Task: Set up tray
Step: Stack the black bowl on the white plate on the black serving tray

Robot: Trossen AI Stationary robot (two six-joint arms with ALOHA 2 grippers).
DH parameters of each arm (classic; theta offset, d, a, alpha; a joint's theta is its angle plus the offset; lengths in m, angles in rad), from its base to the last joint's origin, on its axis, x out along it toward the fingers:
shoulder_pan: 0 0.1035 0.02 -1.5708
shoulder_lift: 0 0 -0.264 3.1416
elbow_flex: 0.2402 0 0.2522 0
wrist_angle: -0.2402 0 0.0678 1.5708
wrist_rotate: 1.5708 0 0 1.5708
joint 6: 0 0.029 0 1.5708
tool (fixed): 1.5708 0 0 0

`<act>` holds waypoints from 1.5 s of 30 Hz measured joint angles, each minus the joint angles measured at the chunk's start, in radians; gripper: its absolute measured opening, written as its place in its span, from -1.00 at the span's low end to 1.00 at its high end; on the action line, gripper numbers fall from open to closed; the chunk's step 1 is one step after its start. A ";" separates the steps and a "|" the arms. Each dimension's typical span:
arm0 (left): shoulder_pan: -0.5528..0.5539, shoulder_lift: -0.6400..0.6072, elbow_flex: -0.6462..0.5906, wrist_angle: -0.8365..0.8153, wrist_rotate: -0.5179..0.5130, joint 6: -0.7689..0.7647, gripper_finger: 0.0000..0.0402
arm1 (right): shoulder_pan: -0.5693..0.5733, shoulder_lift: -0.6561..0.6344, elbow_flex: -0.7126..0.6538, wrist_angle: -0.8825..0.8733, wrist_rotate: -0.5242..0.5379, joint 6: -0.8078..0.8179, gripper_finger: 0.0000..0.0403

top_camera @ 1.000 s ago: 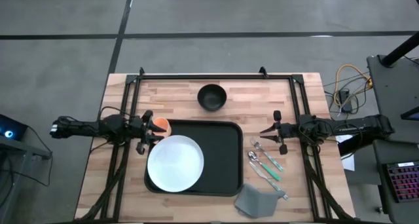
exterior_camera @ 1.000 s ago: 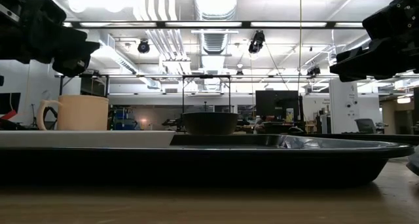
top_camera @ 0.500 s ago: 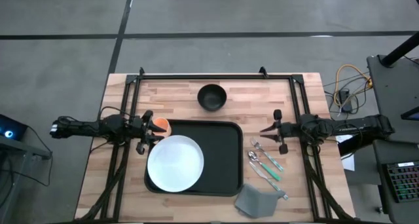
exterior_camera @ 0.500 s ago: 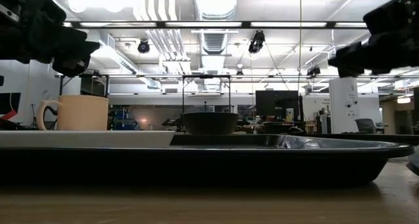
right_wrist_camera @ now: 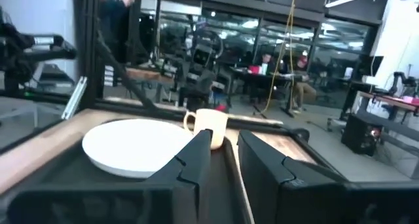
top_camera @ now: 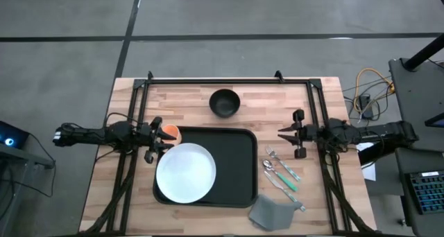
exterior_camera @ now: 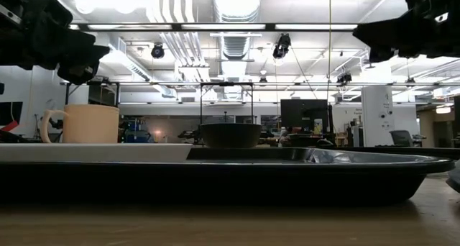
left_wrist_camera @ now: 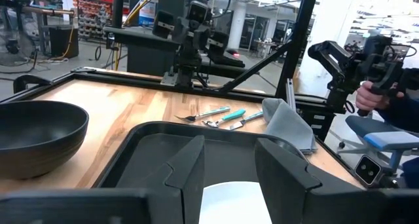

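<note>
Sitting on the tray [top_camera: 236, 164] are the plate [top_camera: 185, 172] and mug; bowl [top_camera: 225, 102], cutlery [top_camera: 281, 174], napkin [top_camera: 270, 212] are waiting; both tools [top_camera: 154, 139] [top_camera: 286, 134] are hovering empty, fingers parted.

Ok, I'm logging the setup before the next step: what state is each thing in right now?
tray: flat on table, holds the plate and mug
plate: on tray's left part, empty
mug: upright, on the tray in its left far corner
bowl: upright, empty, beyond the tray
cutlery: lying right of tray
napkin: crumpled, near tray's right corner
left gripper: fingers open, by mug
right gripper: raised, holding nothing
</note>
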 joint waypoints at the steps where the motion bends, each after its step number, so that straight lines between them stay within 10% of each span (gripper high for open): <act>1: 0.000 0.000 0.000 0.000 0.000 0.000 -0.43 | 0.000 0.008 0.000 0.000 0.006 -0.001 -0.64; 9: 0.000 0.000 0.000 0.000 0.000 0.000 -0.43 | 0.000 0.141 0.064 -0.061 0.107 0.104 -0.38; 23: 0.000 0.000 0.000 -0.001 0.000 0.000 -0.43 | -0.025 0.584 0.578 -0.674 0.207 -0.035 0.03; 45: 0.000 0.000 0.000 0.000 0.000 0.000 -0.43 | -0.312 1.261 1.058 -0.729 -0.117 -0.297 0.02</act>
